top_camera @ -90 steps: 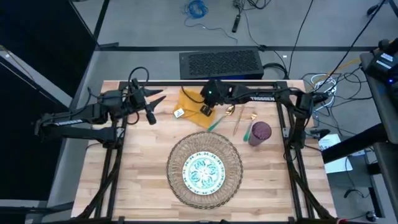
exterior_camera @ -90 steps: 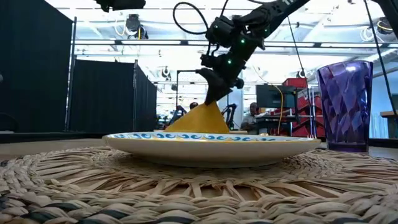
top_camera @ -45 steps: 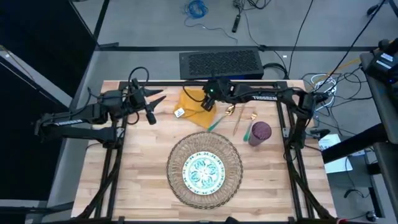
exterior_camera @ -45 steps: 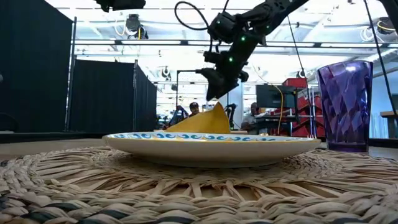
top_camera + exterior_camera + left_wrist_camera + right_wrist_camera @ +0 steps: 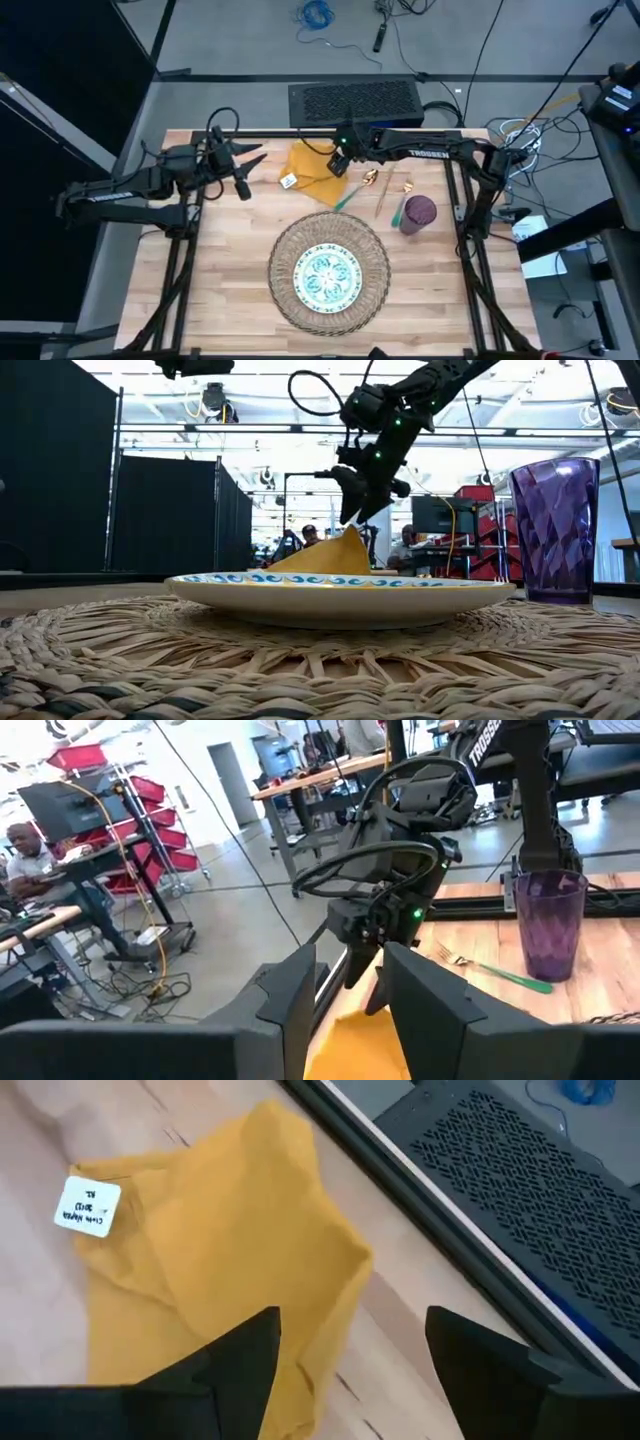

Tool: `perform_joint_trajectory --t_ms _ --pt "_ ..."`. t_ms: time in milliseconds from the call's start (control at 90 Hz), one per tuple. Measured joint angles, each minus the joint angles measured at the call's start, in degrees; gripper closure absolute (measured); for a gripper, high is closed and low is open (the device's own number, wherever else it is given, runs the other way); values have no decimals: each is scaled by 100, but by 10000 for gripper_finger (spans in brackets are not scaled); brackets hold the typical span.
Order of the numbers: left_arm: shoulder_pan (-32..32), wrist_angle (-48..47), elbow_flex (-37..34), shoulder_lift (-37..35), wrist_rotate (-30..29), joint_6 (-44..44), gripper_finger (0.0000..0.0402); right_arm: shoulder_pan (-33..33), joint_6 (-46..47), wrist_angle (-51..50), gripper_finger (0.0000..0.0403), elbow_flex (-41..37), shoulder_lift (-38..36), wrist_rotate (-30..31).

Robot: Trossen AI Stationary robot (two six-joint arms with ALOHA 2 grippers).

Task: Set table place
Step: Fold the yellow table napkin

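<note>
The table (image 5: pixel 230 250) is a light wood-plank top in a black frame. Toward its near edge lies a big round woven straw mat (image 5: pixel 330 272), with a small blue-green patterned plate (image 5: pixel 327 276) centred on it. At the far side a mustard-yellow napkin (image 5: pixel 312 170) lies crumpled, one corner raised, a white tag showing. Right of it lie gold cutlery pieces (image 5: pixel 385 192), one green-handled fork (image 5: pixel 398 209) among them. A purple cup (image 5: pixel 418 214) stands upright just beside the fork.
</note>
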Motion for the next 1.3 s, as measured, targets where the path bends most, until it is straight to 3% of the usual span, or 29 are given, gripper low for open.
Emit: perform_joint_trajectory --t_ms 589,756,922,1100,1300 --pt "0 7 0 0 140 -10 295 -41 108 -190 173 -16 108 21" --pt "0 24 2 0 144 -116 295 -81 117 -320 241 -20 235 0" --pt "0 31 4 0 146 -116 295 -68 -215 -366 383 -20 242 4" --pt "0 26 4 0 146 -115 295 104 -394 -231 401 -20 229 50" --pt "0 20 4 0 146 -88 295 756 -319 -443 403 -20 229 19"
